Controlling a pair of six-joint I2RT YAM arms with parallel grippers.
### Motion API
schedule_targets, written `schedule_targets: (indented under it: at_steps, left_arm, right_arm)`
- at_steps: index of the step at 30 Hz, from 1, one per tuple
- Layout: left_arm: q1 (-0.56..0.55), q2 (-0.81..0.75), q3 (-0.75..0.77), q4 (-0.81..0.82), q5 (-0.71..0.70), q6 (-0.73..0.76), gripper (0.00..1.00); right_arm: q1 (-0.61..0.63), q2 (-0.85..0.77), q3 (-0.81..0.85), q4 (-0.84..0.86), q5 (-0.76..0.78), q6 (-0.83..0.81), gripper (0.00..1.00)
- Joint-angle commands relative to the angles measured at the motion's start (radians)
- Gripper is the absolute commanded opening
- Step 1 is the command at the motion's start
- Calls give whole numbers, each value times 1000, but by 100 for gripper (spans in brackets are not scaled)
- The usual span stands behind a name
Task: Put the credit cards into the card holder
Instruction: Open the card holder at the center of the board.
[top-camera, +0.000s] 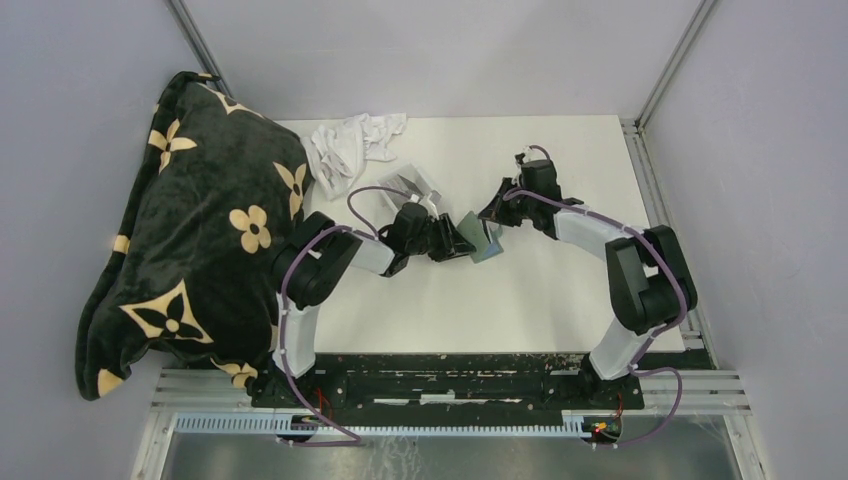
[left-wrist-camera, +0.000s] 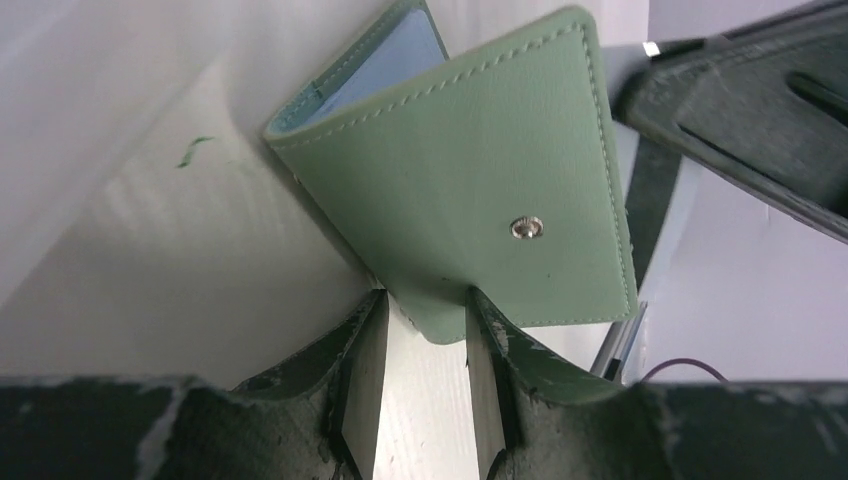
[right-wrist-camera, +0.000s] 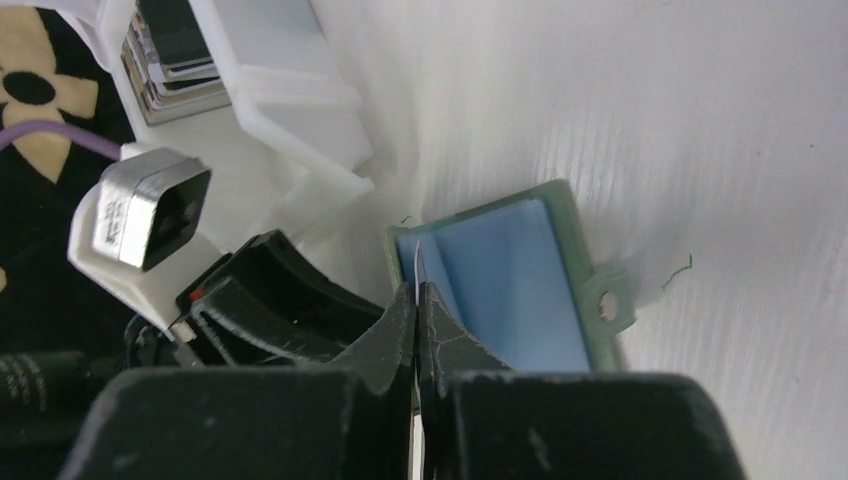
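Fingertips (right-wrist-camera: 395, 325) of the right gripper (right-wrist-camera: 415, 300) are pressed together on a credit card (right-wrist-camera: 416, 268). It is seen edge-on as a pale sliver, its leading edge at the blue lining (right-wrist-camera: 500, 290) near the fold. The left gripper (left-wrist-camera: 428, 335) is open at the card holder's lower corner, green cover tilted, snap stud (left-wrist-camera: 527, 228) outward. The holder sits mid-table between both arms.

Judgement: insertion is in hand. The card should run parallel to the lining and catch a pocket lip, which is not visible. A slow push is best, once the left grip is firm so the holder neither folds nor slides.

Stacked cards (right-wrist-camera: 175, 70) wait in the clear tray (right-wrist-camera: 300, 110).
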Motion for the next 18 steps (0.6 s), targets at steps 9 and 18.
schedule_targets:
  at_steps: [9,18]
  left_arm:
    - [-40,41,62,17,38,-35,44]
    - [-40,-96,-104,-99,-77,3,47]
  right_arm:
    - [71,-132,-23,-139,23,-92,1]
    - [159,-146,-60,-147,76,-107,1]
